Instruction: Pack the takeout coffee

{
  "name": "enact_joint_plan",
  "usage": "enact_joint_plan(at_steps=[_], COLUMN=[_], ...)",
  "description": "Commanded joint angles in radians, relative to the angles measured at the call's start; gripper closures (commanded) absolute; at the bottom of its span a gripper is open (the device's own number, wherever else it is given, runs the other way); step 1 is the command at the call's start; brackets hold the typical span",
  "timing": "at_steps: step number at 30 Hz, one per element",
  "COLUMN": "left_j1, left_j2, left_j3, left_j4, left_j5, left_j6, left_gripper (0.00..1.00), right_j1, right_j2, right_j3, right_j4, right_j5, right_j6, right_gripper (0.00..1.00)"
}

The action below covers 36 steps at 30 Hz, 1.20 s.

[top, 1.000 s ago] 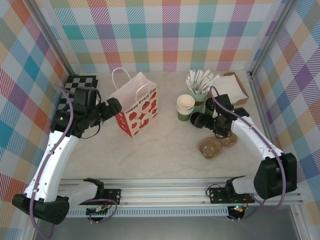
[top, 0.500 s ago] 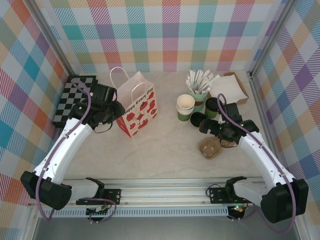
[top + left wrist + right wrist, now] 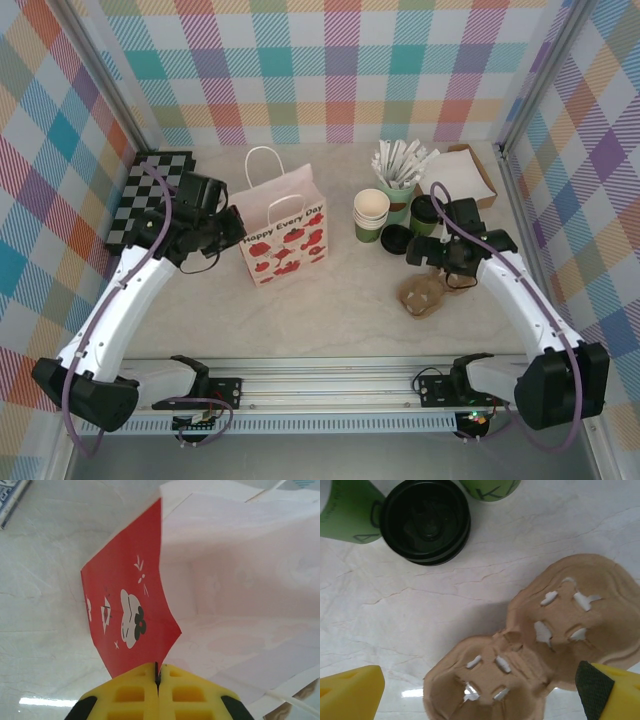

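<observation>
The left gripper [image 3: 157, 672] is clenched on the top edge of a white-and-red paper bag [image 3: 285, 235] standing on the pale table [image 3: 340, 310]. The right gripper [image 3: 480, 692] hangs spread wide over a brown moulded-pulp cup carrier [image 3: 540, 645]. Just behind it stands the takeout coffee [image 3: 425, 215], a dark-green paper cup with a black lid.

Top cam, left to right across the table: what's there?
Checkered board → paper bag → stack of open cups → lidded coffee cup → cardboard box
</observation>
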Motion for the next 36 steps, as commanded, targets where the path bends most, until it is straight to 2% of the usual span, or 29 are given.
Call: enact_joint_plan(at_steps=[1,4,6,9,11,14,20,23,26,30,32,36], left_j1=[-0.018,-0.031,-0.038,-0.042,-0.043,-0.043,-0.042,-0.041,-0.039,-0.035,-0.036,-0.036], left_j2=[-0.022,-0.020,-0.020,-0.015,-0.013,-0.026,-0.069,-0.078,-0.085,-0.059,-0.031,0.018], left_j3=[-0.018,-0.026,-0.030,-0.046,-0.056,-0.066,-0.097,-0.082,-0.078,-0.065,-0.033,0.016], left_j4=[-0.017,0.012,0.035,0.057,0.054,0.070,0.122,0.108,0.142,0.269,0.303,0.355], left_j5=[0.087,0.114,0.126,0.137,0.117,0.107,0.092,0.033,-0.055,-0.051,-0.008,0.099], left_j6=[0.017,-0.008,-0.020,-0.022,-0.022,-0.019,-0.013,0.066,0.211,0.419,0.529,0.778], left_gripper=[0.99,0.98,0.92,0.75,0.69,0.54,0.17,0.02,0.00,0.00,0.00,0.00], right_j1=[-0.029,-0.041,-0.041,-0.041,-0.041,-0.042,-0.038,-0.026,-0.002,0.033,0.039,0.039], right_j2=[0.033,0.082,0.118,0.171,0.193,0.208,0.212,0.196,0.170,0.150,0.141,0.093], right_j3=[0.025,0.018,0.015,0.009,0.000,-0.015,-0.100,-0.136,-0.141,-0.109,-0.076,-0.045], right_j4=[-0.019,-0.011,-0.010,0.002,0.018,0.031,0.031,0.031,0.030,0.029,-0.002,-0.046], right_j5=[-0.029,-0.085,-0.110,-0.158,-0.189,-0.242,-0.270,-0.279,-0.334,-0.447,-0.407,-0.232], right_j6=[-0.107,-0.134,-0.132,-0.123,-0.116,-0.102,-0.015,0.017,0.034,0.056,0.048,-0.019], right_gripper=[0.00,0.00,0.00,0.00,0.00,0.00,0.00,0.00,0.00,0.00,0.00,0.00])
